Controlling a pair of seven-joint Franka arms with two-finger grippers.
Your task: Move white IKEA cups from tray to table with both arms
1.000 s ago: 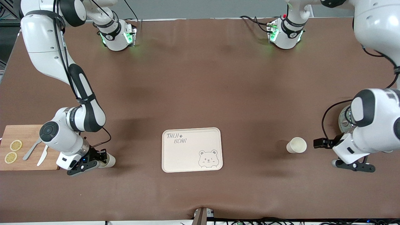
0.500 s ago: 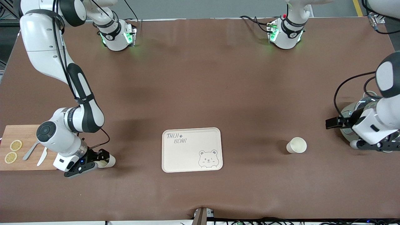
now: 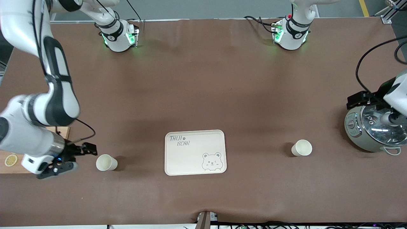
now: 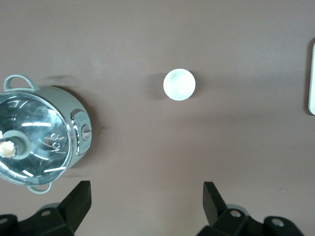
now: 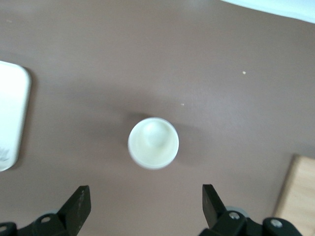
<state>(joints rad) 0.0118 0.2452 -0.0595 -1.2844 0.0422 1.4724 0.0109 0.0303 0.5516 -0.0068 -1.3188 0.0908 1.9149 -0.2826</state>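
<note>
Two white IKEA cups stand upright on the brown table, one on each side of the bear-printed tray (image 3: 195, 152). The cup toward the right arm's end (image 3: 106, 162) shows in the right wrist view (image 5: 153, 142). My right gripper (image 3: 60, 162) is open and empty, up in the air beside that cup and apart from it (image 5: 145, 204). The cup toward the left arm's end (image 3: 301, 148) shows in the left wrist view (image 4: 179, 84). My left gripper (image 3: 386, 108) is open and empty (image 4: 146, 201), raised over the pot, well away from its cup.
A grey-green pot with a glass lid (image 3: 375, 127) stands at the left arm's end, also in the left wrist view (image 4: 37, 135). A wooden cutting board (image 3: 12, 165) with a lemon slice (image 3: 11, 160) lies at the right arm's end, partly hidden by the right arm.
My right gripper has let go of its cup and drawn back and up toward the cutting board. My left gripper has risen and moved away from its cup, over the pot.
</note>
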